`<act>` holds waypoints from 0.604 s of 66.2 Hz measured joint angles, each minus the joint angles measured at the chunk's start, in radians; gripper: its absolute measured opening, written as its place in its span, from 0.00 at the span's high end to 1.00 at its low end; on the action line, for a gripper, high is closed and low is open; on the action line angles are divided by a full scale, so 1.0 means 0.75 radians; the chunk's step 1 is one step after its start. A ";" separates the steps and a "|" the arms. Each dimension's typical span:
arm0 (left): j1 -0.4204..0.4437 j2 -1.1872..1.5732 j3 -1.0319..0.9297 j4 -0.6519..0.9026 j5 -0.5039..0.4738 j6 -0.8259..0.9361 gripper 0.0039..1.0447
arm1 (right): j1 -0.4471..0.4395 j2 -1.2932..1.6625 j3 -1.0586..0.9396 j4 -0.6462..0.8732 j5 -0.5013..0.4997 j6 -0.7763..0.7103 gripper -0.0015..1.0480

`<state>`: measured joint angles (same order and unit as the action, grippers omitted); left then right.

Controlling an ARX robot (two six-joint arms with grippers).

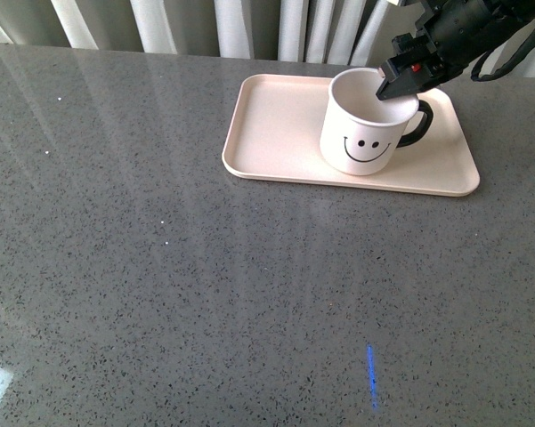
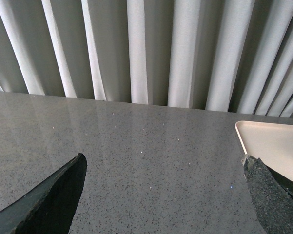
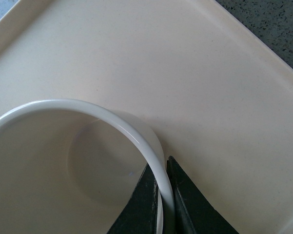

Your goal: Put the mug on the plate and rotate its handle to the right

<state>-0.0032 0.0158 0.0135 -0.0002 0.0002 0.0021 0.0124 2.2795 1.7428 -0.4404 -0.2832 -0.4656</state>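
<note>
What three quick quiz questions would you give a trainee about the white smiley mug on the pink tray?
1. True or false: the large white ceramic smiley-face mug stands on the pale pink rectangular plate.
2. The mug's glossy black loop handle points: A) to the robot's left, B) to the robot's right, C) toward the front camera.
3. Fill in: the right gripper is closed on the mug's ____, one finger inside and one outside.

Key: 1 true; 2 B; 3 rim.
</note>
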 joint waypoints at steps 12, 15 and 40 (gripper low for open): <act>0.000 0.000 0.000 0.000 0.000 0.000 0.09 | 0.002 0.005 0.004 -0.006 0.003 -0.004 0.79; 0.000 0.000 0.000 0.000 0.000 0.000 0.09 | 0.002 0.005 0.004 -0.007 0.003 -0.004 0.73; 0.000 0.000 0.000 0.000 0.000 0.000 0.09 | 0.003 0.005 0.012 0.016 -0.025 -0.004 0.19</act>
<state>-0.0032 0.0158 0.0135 -0.0002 0.0002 0.0021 0.0143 2.2829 1.7515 -0.4286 -0.3023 -0.4686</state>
